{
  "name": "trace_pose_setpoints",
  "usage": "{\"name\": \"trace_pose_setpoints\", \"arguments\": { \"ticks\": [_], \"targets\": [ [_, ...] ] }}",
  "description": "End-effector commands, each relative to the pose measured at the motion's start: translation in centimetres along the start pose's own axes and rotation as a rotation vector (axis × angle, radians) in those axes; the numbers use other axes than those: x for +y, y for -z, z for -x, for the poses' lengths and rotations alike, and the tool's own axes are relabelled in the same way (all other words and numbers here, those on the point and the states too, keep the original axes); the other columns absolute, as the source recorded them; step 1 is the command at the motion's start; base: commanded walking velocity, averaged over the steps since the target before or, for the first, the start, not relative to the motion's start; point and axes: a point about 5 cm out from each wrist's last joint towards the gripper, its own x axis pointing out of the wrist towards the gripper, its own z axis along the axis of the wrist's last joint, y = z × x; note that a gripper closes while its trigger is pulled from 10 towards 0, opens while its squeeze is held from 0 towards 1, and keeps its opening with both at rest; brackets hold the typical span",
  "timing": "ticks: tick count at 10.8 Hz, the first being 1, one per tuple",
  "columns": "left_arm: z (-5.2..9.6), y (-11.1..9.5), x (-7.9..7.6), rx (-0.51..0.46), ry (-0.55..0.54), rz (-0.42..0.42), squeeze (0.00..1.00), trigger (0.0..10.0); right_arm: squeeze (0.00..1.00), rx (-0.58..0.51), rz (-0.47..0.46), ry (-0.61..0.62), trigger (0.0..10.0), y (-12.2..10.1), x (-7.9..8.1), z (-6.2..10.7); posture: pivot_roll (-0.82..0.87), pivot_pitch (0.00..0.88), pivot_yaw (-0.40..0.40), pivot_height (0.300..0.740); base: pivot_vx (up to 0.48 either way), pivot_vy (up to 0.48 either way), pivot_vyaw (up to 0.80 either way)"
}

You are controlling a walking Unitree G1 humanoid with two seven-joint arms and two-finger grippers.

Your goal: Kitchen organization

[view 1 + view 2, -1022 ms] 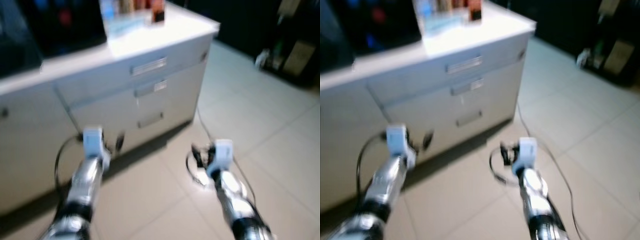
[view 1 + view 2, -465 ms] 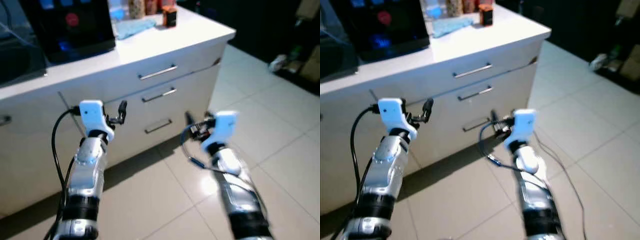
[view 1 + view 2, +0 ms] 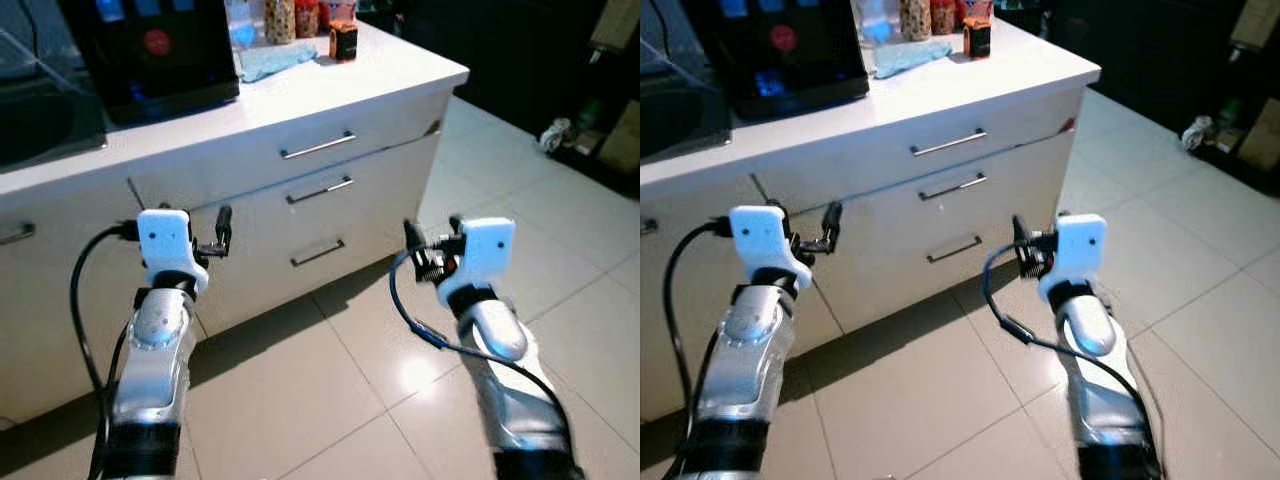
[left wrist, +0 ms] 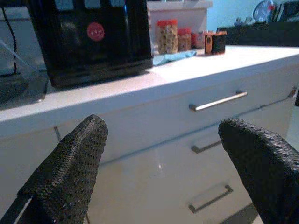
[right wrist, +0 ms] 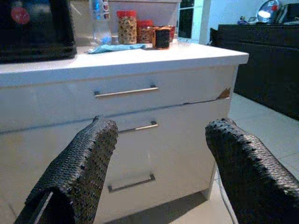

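White drawer unit faces both spread jaws.

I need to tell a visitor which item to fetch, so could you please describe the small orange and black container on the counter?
Start at the white counter above the three drawers. At its far end a row of containers stands beside a blue cloth. The orange and black container stands nearest the counter's right corner, shorter and darker than the clear red-lidded jars.

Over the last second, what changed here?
Both arms rose: the left gripper and right gripper now sit higher, level with the drawers, jaws open and holding nothing. The view also sharpened and shifted, so the camera moved. The cabinet, the black appliance and the jars on the counter stayed put.
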Motion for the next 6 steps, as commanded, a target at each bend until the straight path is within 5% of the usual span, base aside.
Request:
{"name": "trace_pose_setpoints", "arguments": {
  "ticks": [1, 6],
  "targets": [
    [-0.1, -0.2, -0.2, 0.011, 0.005, -0.012, 0.0, 10.0, 0.0, -0.015, 0.038, -0.043, 10.0, -0.8, 0.1, -0.2, -0.05, 0.016, 0.065, 0.74, 0.0, 0.0, 0.8],
    [-1.1, -1.2, -0.4, 0.0, -0.009, 0.022, 0.0, 10.0, 0.0, -0.074, -0.053, 0.033, 10.0, -2.2, 2.4, -2.4, -0.03, 0.0, 0.064, 0.74, 0.0, 0.0, 0.8]
  ]
}}
